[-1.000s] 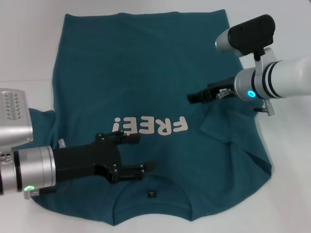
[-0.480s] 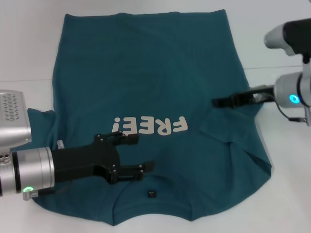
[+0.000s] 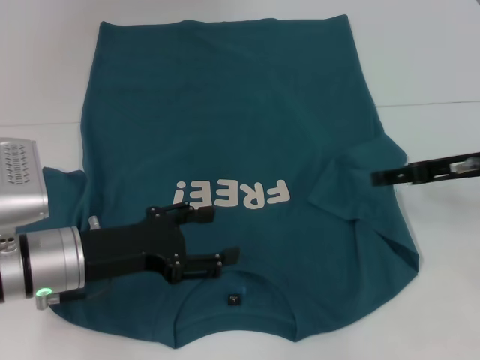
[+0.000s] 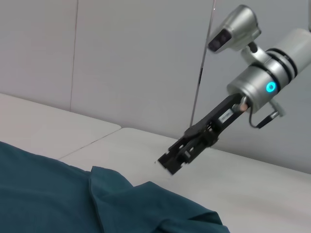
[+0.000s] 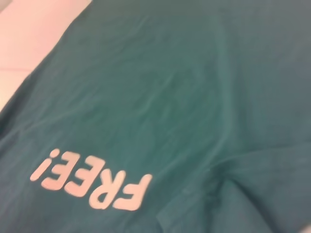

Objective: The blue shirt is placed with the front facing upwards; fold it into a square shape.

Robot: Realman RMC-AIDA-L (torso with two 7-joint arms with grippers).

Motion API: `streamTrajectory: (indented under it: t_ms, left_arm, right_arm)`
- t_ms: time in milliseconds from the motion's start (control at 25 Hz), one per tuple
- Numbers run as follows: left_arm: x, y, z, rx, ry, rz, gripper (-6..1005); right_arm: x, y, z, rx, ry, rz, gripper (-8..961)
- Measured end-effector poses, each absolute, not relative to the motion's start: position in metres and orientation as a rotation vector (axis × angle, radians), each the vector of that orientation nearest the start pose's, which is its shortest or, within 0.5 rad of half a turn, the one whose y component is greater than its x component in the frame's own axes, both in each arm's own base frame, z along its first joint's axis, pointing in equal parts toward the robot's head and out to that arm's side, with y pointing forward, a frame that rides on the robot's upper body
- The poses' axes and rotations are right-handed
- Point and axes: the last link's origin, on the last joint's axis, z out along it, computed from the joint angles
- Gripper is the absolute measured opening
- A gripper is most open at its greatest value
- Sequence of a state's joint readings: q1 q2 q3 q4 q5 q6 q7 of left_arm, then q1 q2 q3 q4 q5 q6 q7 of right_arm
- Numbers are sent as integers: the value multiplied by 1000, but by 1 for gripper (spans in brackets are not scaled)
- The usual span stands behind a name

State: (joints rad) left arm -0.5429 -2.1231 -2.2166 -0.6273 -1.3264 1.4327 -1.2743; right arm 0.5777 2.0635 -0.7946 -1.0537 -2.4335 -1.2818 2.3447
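Since 1 second ago the right gripper [image 3: 379, 177] has pulled back to the right: before it was over the shirt beside the lettering, now only its dark fingers reach in from the right edge, with the tip just at the folded sleeve. From the left wrist view its fingers [image 4: 172, 160] look open and hold nothing, but I cannot tell this for sure. The left gripper [image 3: 223, 236] has not moved.

The blue shirt [image 3: 225, 112] lies flat on the white table [image 3: 435, 67] with the front up. Its collar is on the near side and its hem on the far side, so the cream "FREE!" lettering [image 3: 230, 195] reads upside down. The small dark neck label [image 3: 235, 299] shows inside the collar, near the front edge. The right sleeve [image 3: 360, 184] is folded inward onto the body and makes a raised crease. The left sleeve [image 3: 64, 184] lies partly under the left arm.

The left gripper hovers low over the chest, between the lettering and the collar. Its 2 black fingers [image 3: 191, 213] are spread wide and hold nothing.
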Motion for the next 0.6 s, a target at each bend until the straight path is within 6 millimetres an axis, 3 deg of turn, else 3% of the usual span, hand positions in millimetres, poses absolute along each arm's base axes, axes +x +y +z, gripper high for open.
streamTrajectory:
  t_ms: [320, 600]
  left_arm:
    - [-227, 336, -41, -2776, -440, -744, 847]
    - [-226, 337, -41, -2776, -440, -745, 847]
  right_arm:
    - [283, 382, 94, -2167, 1423, 162, 786]
    - [292, 377, 86, -2173, 1501, 111, 783]
